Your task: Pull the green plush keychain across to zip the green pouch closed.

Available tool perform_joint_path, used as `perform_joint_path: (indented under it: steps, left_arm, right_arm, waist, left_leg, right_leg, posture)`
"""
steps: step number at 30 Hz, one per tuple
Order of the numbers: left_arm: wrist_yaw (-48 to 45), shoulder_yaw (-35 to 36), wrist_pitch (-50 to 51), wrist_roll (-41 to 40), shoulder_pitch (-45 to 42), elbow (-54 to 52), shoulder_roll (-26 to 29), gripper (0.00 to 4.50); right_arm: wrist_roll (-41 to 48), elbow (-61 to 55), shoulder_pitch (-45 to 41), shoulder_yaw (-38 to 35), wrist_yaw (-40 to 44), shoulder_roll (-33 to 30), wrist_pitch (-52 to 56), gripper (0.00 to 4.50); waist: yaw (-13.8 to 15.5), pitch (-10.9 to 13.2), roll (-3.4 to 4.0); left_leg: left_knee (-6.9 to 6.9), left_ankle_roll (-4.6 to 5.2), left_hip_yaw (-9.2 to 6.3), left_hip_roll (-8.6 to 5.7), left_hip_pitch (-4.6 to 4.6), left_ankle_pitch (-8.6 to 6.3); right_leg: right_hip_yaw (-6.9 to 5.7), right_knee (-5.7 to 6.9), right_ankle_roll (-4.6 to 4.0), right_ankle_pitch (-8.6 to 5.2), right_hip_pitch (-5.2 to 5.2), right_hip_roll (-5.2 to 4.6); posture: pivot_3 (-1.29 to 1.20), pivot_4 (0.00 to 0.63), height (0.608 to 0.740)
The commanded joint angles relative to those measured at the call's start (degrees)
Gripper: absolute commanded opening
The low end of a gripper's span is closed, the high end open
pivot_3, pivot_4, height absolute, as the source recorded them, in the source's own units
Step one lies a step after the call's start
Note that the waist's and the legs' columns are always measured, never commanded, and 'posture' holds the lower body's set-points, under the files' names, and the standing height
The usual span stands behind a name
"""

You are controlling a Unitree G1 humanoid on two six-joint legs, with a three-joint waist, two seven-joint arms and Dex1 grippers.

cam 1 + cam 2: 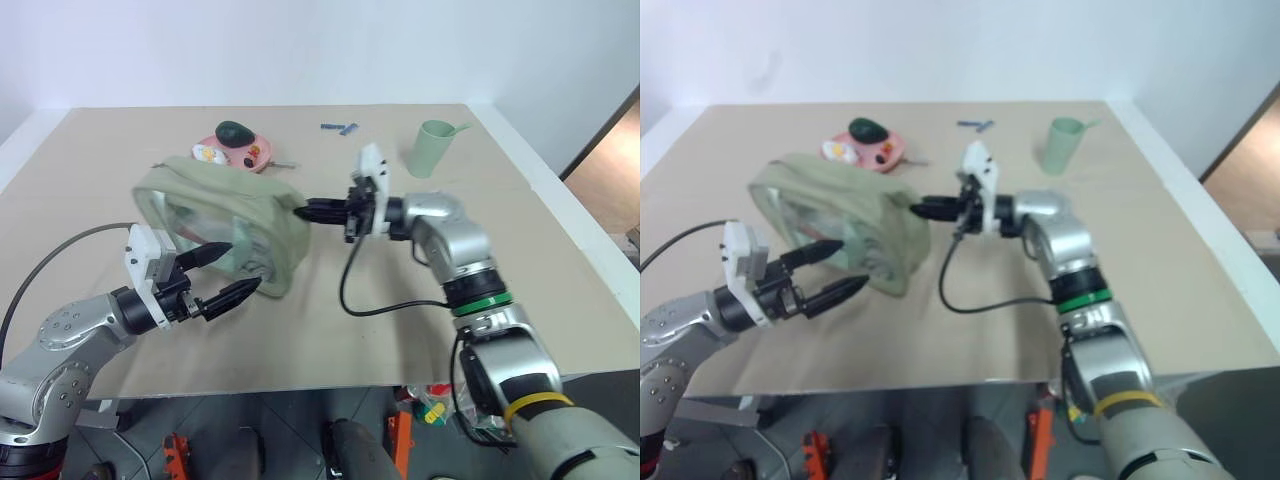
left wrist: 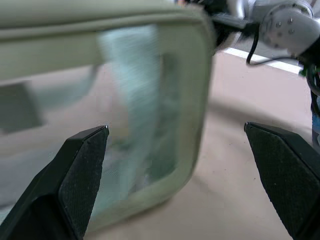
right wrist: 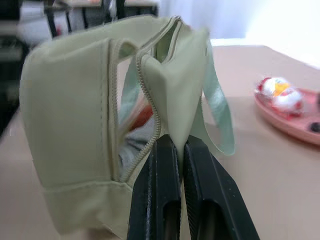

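Two grippers (image 1: pixel 225 273) (image 1: pixel 308 211) at green pouch (image 1: pixel 225 222)

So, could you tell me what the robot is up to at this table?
It is working on zipping a green pouch that lies on the table. The right gripper is shut, pinching a fold of fabric at the pouch's end beside the zipper, which is still open. The left gripper is open at the pouch's clear window side, one finger on each side of its corner, not gripping. A pink plate and a pale green cup sit further back.
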Motion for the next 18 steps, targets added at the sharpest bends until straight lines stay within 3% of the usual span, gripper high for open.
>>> perform_joint_path:
  steps: [1, 4, 5, 9, 15, 16, 18]
  left_arm:
    - [0.1, -0.5, -0.2, -0.2, -1.0, -2.0, -0.1, 4.50]
    - [0.7, -1.6, -0.4, 0.1, -1.3, -2.1, -0.7, 4.50]
    - [0.8, -2.0, -0.5, 0.3, -1.4, -2.0, -0.9, 4.50]
    - [1.3, -2.9, -0.6, 0.7, -2.6, -1.3, -1.5, 4.50]
    - [0.7, -4.3, -0.3, 1.4, -4.3, -0.2, -2.0, 4.50]
    - [0.1, -4.5, 0.0, 1.1, -4.4, -0.2, -1.8, 4.50]
    - [-0.9, -4.8, 0.3, 0.7, -4.6, -0.3, -1.3, 4.50]
  right_arm:
    - [-4.0, 8.2, -4.0, 0.1, 5.8, -3.3, -10.1, 0.05]
    - [-5.1, 16.3, -6.8, -0.9, 8.0, -3.9, -14.4, 0.05]
    - [-5.2, 18.0, -7.4, -1.2, 8.6, -4.0, -15.1, 0.69]
    - [-3.9, 19.9, -8.3, -3.6, 8.1, -3.2, -15.5, 2.03]
    - [2.9, 8.4, -4.7, -11.7, 0.7, -3.9, -4.6, 4.12]
    - [4.1, 4.4, -2.9, -13.1, -1.3, -4.3, -2.5, 4.42]
    - [6.4, -3.3, 0.6, -15.1, -4.5, -5.1, 2.7, 4.49]
  waist:
    - [-0.1, 0.0, -0.01]
    - [-0.3, 0.0, -0.01]
    - [-0.4, 0.0, -0.01]
    - [-0.4, 0.0, 0.00]
    - [-0.2, 0.0, 0.00]
    - [-0.2, 0.0, 0.00]
    - [0.0, 0.0, 0.00]
  left_leg:
    - [0.01, 0.00, 0.03, 0.00, 0.02, 0.00]
    - [0.01, 0.00, 0.05, 0.02, 0.09, 0.00]
    - [0.00, 0.00, 0.07, 0.06, 0.11, 0.00]
    - [-0.02, 0.00, 0.04, 0.11, 0.13, 0.00]
    - [0.01, 0.00, 0.07, 0.06, 0.10, 0.01]
    - [0.02, 0.00, 0.06, 0.06, 0.08, 0.00]
    - [0.01, -0.01, 0.04, 0.06, 0.08, 0.00]
  right_leg:
    - [0.03, 0.00, 0.01, 0.00, 0.02, 0.00]
    - [0.06, 0.01, -0.01, 0.02, 0.02, 0.04]
    - [0.08, 0.02, -0.03, 0.04, 0.02, 0.08]
    - [0.09, 0.11, -0.09, 0.07, -0.01, 0.14]
    - [0.13, 0.11, -0.06, 0.08, 0.00, 0.08]
    - [0.13, 0.10, -0.05, 0.08, 0.00, 0.08]
    - [0.11, 0.09, -0.02, 0.05, 0.01, 0.07]
  posture:
    - [0.00, 0.150, 0.740]
    - [0.00, 0.150, 0.740]
    - [0.00, 0.150, 0.740]
    - [0.00, 0.150, 0.740]
    - [0.00, 0.150, 0.740]
    - [0.00, 0.150, 0.740]
    - [0.00, 0.150, 0.740]
